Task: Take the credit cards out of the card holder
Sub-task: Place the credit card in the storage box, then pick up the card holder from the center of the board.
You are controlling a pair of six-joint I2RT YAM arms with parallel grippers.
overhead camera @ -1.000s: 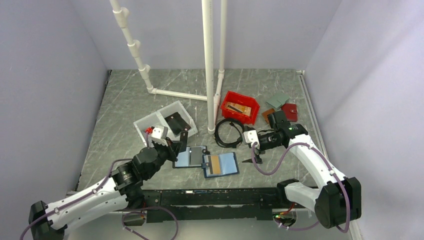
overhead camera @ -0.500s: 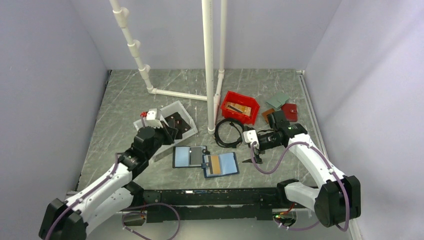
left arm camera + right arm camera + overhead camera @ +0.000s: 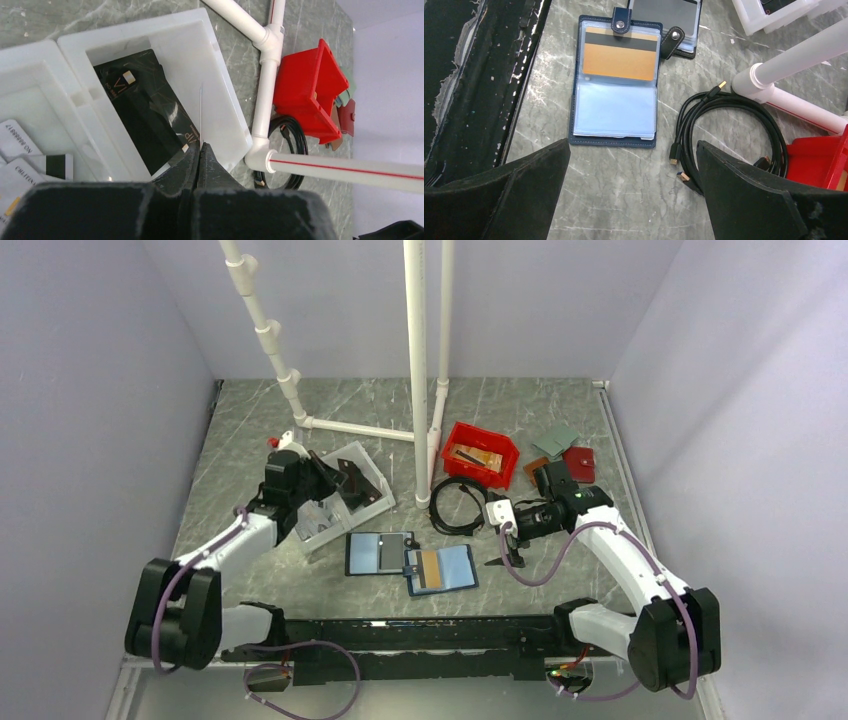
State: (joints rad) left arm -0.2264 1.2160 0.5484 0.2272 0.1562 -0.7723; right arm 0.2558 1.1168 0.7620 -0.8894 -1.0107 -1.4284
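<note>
Grey table (image 3: 260, 430), my left claw (image 3: 200, 147) pinching edge-on credit card (image 3: 201, 107) over white bin (image 3: 222, 95), right claw (image 3: 632, 145) wide above card holder (image 3: 614, 117).

In the left wrist view, a black card (image 3: 145, 120) lies in the white bin (image 3: 225, 100) near the left edge of the tabletop (image 3: 100, 15). It has pale letters on it: what looks like a big "V" by its little gold square, and "IP" at its other end. In the next part of the bin, a white card (image 3: 17, 140) shows upside-down numbers with many 8s and the letters "NO". Another white card (image 3: 20, 170) has capital letters, too blurry to read.
</note>
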